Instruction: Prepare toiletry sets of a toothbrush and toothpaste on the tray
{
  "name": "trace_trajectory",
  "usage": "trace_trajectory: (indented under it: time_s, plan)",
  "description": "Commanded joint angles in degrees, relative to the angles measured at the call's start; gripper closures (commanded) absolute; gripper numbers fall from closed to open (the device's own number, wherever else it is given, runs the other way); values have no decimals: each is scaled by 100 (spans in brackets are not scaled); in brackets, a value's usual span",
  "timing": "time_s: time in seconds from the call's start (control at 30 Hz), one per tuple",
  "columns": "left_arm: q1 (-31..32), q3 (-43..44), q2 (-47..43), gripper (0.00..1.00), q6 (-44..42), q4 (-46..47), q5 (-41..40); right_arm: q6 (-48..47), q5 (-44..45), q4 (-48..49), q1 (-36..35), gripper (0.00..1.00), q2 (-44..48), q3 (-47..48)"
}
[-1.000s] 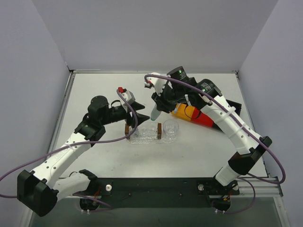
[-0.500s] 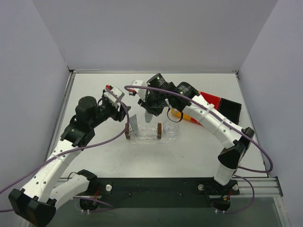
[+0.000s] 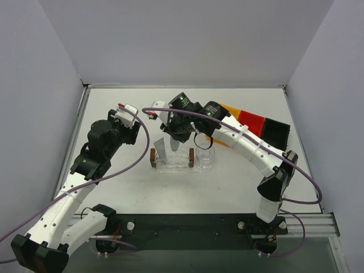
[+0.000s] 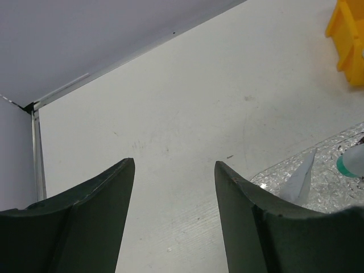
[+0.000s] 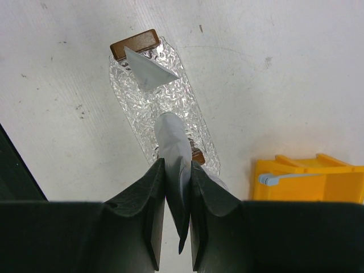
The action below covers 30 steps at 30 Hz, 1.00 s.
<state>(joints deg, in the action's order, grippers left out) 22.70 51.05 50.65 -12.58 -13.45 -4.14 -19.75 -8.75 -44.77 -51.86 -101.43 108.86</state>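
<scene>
While a small, flat, silvery-grey toothpaste tube (image 5: 173,142) is pinched between the pressed-in fingers of the right claw (image 5: 177,168), the transparent, bumpy, elongated oval tray (image 5: 176,102) is found directly beneath it, so the coming move is judged to be a straight lowering and release. The held tube's long axis is pointed down at the tray's middle stretch, between the 2 small brown blocks (image 5: 135,42) set across the tray. Another toothpaste tube (image 5: 147,71) is seen already on the tray, propped against the left-hand block. The right arm is plainly the nearer; the left claw (image 4: 173,165) is held spread and empty, off the tray near its left end. Counted: 2 toothpaste tubes, 1 tray, 2 brown blocks, 1 clear round cup (image 3: 205,153) by the tray's right end, 1 yellow plastic bin (image 5: 307,176) and 1 red bin (image 3: 251,121). Only 1 thin, pale-blue toothbrush (image 5: 272,179) is made out, its end lying in the yellow bin, apart from the tray; none is seen on the tray.
</scene>
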Motion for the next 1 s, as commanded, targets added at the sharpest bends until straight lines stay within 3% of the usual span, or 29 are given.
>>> trace_trajectory:
  time_s: [0.0, 0.97]
  plan:
    - [-81, -68, -91, 32, -43, 150, -420, 59, 40, 162, -44, 100, -26, 92]
    - [-415, -218, -91, 32, 142, 352, -711, 50, -126, 540, -44, 100, -255, -409]
